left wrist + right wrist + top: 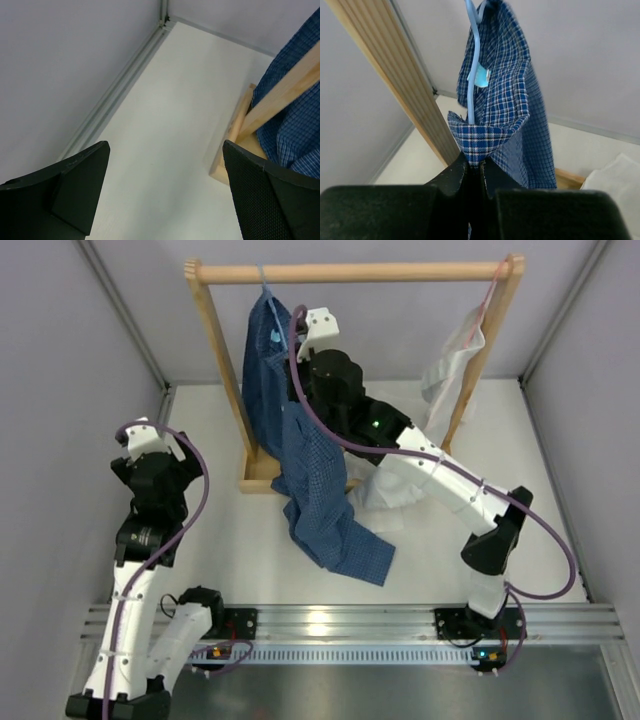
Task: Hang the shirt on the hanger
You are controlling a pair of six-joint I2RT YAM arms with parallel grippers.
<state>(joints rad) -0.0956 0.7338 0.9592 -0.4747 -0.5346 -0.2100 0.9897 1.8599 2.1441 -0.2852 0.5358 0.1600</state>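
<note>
The dark blue checked shirt [300,455] hangs from the wooden rail at the left of the rack and trails down onto the table. The light blue hanger [472,60] runs up through the collar; its hook [264,278] is at the rail. My right gripper [300,340] is shut on the shirt's collar [487,137], fingers [452,175] pinching the cloth just below the hanger wire. My left gripper [165,195] is open and empty, well above the table to the left of the rack's base; the shirt [295,125] shows at its right.
The wooden rack [355,272] stands at the back, its left post [222,370] and base [235,135] close to the shirt. A white shirt [450,365] hangs on a pink hanger [492,285] at the rail's right. White cloth [390,500] lies under my right arm.
</note>
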